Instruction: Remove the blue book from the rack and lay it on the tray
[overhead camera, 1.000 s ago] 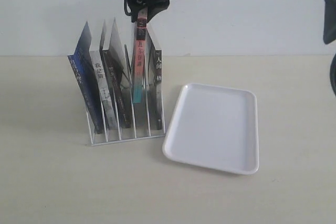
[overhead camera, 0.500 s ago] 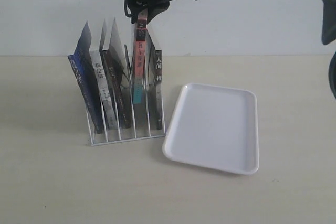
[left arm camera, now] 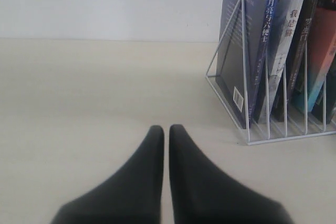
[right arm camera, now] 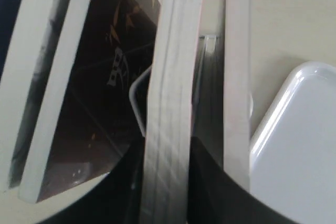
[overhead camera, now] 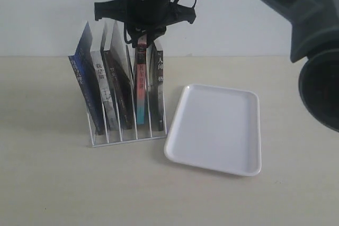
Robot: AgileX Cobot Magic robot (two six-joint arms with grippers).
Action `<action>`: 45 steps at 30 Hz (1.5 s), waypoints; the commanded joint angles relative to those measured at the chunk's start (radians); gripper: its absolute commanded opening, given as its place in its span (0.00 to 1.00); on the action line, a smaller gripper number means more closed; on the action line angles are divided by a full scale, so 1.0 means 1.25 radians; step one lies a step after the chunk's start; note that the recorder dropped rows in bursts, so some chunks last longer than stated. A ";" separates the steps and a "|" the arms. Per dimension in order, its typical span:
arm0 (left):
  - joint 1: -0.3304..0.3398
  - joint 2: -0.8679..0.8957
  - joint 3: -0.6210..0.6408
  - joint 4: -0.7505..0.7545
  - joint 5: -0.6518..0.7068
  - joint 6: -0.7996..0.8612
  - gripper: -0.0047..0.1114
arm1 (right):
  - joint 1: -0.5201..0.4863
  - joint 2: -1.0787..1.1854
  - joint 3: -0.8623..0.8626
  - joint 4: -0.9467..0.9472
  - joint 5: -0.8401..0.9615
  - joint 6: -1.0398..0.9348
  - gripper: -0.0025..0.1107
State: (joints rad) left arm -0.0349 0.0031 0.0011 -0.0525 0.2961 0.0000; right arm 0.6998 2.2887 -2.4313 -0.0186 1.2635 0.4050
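The blue book stands in the rack's end slot. The right gripper pinches the red book's top. The left gripper is pressed together, well away from the rack.

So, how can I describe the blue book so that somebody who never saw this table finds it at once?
Find the white wire rack beside the white tray. The blue book leans in its outermost slot, farthest from the tray. Only it has a dark blue spine; the neighbouring book has a grey-white one.
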 commanded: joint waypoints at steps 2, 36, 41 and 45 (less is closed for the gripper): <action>0.001 -0.002 -0.001 -0.003 -0.003 0.000 0.08 | 0.015 -0.009 -0.008 -0.002 -0.034 -0.013 0.02; 0.001 -0.002 -0.001 -0.003 -0.003 0.000 0.08 | 0.015 -0.163 -0.010 0.058 -0.034 -0.130 0.02; 0.001 -0.002 -0.001 -0.003 -0.003 0.000 0.08 | 0.015 -0.163 -0.010 0.287 -0.034 -0.285 0.02; 0.001 -0.002 -0.001 -0.003 -0.003 0.000 0.08 | 0.051 -0.155 -0.010 0.567 -0.034 -0.421 0.02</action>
State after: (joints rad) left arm -0.0349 0.0031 0.0011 -0.0525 0.2961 0.0000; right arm 0.7258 2.0952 -2.4400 0.4643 1.2260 0.0089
